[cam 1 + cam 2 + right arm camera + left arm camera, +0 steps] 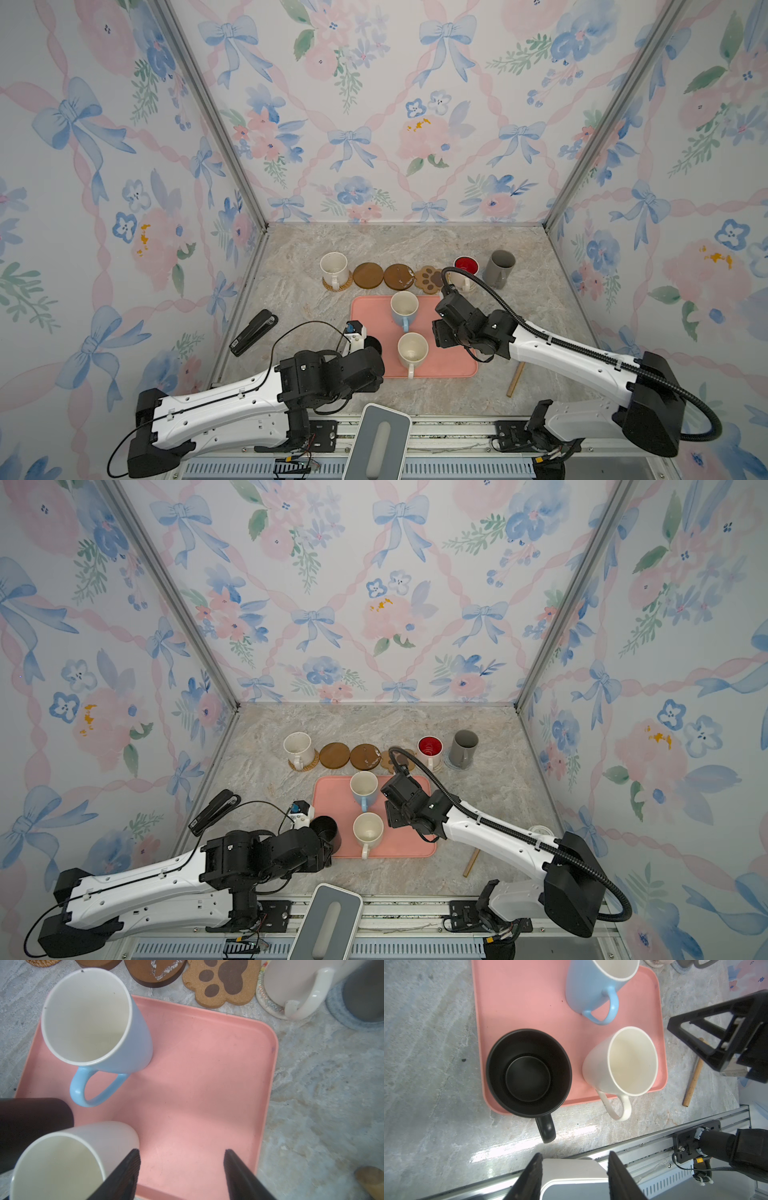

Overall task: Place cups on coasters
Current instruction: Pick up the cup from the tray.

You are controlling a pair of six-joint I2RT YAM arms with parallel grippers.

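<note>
Right now both hands hang spread and empty: the left hand near the handle of the black mug, the right hand above the pink tray. The black mug, a cream mug and the light-blue mug stand on that tray. At the back of the surface, a second cream mug, the red-lined mug and the grey mug sit on coasters; the two brown rounds and the paw coaster lie bare.

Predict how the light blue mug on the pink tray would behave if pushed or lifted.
The light blue mug looks glossy and hard, so likely stiff, slippery, breakable. Standing tall and upright, a high push might tip it.
</note>
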